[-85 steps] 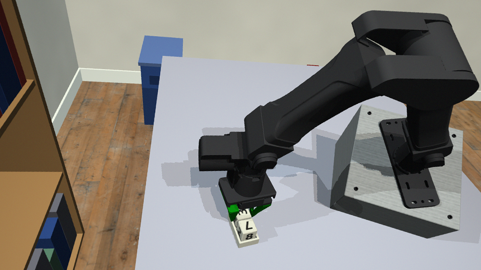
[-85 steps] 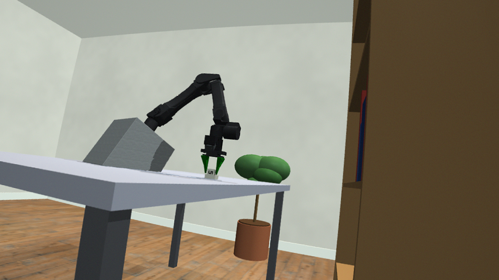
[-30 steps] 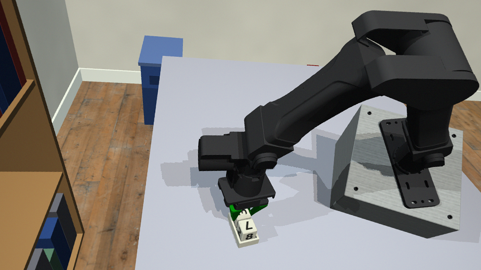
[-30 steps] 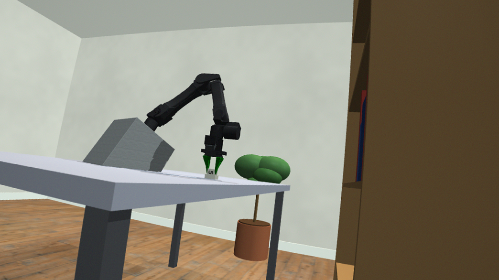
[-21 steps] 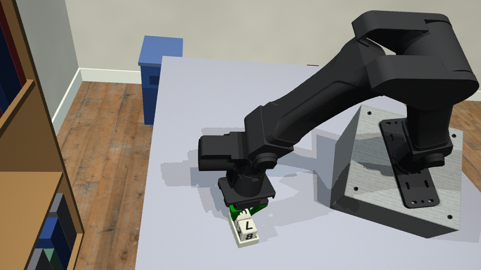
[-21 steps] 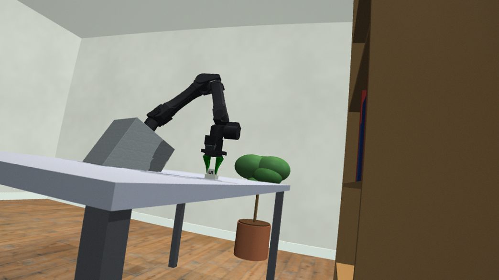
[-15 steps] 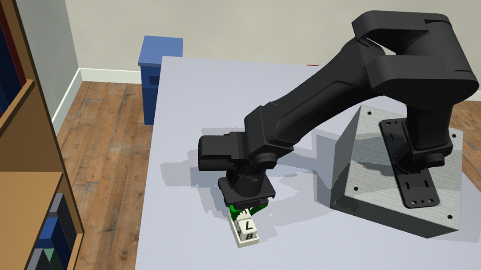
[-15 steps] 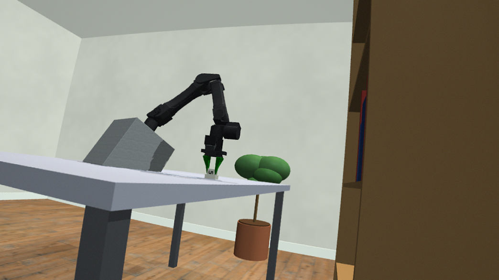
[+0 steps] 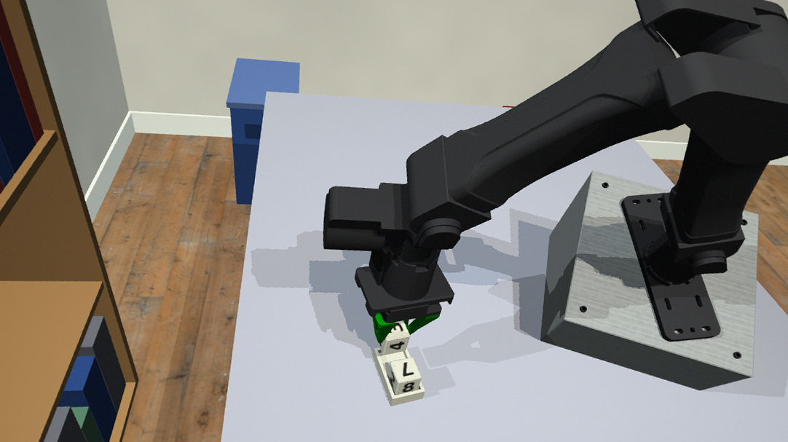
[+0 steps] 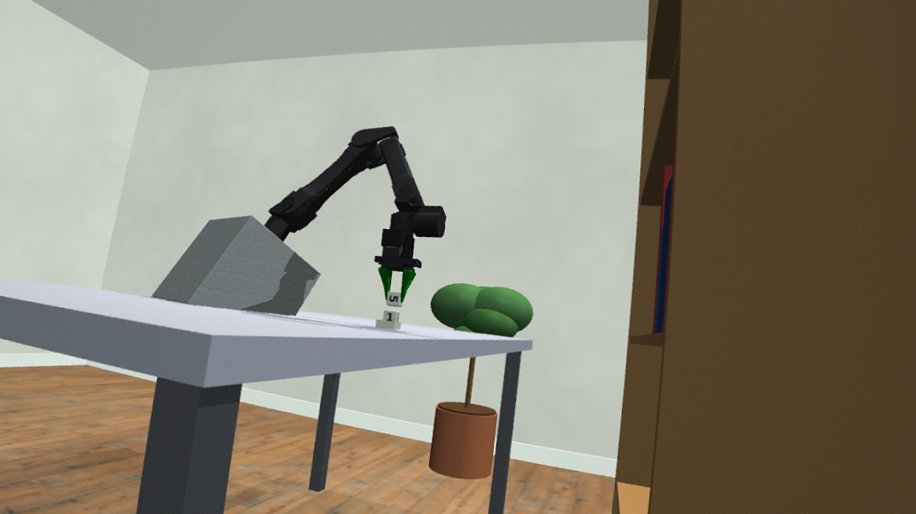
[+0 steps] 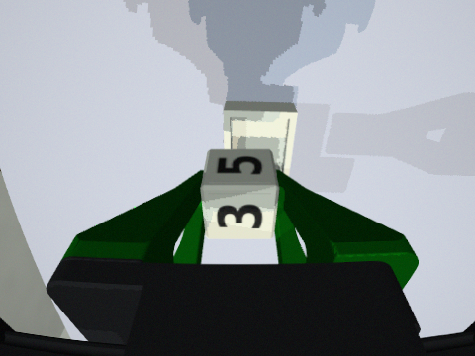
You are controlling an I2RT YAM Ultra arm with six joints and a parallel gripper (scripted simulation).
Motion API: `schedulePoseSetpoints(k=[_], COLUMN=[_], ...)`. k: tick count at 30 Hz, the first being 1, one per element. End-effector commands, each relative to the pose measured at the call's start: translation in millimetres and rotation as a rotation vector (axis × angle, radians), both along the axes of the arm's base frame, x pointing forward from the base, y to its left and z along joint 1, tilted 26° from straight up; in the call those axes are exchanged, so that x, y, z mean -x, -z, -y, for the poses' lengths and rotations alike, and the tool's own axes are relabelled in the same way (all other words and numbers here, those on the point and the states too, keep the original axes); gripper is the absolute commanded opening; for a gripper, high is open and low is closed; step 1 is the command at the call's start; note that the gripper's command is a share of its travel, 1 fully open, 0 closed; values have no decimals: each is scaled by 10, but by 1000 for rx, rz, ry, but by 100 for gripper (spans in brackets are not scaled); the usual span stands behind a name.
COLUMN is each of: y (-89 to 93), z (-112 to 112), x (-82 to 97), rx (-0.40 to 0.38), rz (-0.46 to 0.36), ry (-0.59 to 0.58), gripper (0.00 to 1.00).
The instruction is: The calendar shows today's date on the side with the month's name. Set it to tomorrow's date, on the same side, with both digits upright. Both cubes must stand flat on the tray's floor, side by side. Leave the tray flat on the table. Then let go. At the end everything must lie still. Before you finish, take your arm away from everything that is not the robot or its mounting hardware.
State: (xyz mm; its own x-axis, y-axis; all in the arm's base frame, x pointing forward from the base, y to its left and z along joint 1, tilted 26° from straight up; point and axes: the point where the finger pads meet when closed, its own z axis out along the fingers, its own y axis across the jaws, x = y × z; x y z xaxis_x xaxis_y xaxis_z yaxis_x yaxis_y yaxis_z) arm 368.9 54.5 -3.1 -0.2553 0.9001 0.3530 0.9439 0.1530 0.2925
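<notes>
My green-fingered gripper (image 9: 399, 336) is shut on a cream digit cube (image 9: 397, 340) and holds it lifted above the cream tray (image 9: 389, 384). In the wrist view the held cube (image 11: 239, 194) shows a 3 and a 5 on its sides, with the tray (image 11: 260, 134) below it. In the exterior view the held cube (image 10: 392, 297) shows a sideways 5 and hangs above the other cube (image 10: 389, 317), which shows a 1. That other cube (image 9: 405, 377) stands in the tray, with a 7 on top and an 8 on the side. The month's name is not readable.
The arm's grey base block (image 9: 650, 282) stands on the table at the right. A blue bin (image 9: 257, 126) stands behind the table's far left corner. A bookshelf (image 9: 7, 192) is at the left, off the table. A potted plant (image 10: 472, 368) stands beyond the table.
</notes>
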Motion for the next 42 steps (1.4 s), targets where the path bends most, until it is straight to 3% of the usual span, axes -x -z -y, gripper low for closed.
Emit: schedulePoseSetpoints(k=[1,5,10,27,33,39,42], y=[-203,-418,-495,-510,-511,-515,-515], z=[141,238,273,279,275,268,267], x=[112,156,171,175,176,179,179], rx=[4,4,4,8,33,85,87], rz=[-28,-28,-28,-19,32,140,143], ry=[3,3,3,-16,-128,-365,-373], gripper=[27,27,27,27,27,27,27])
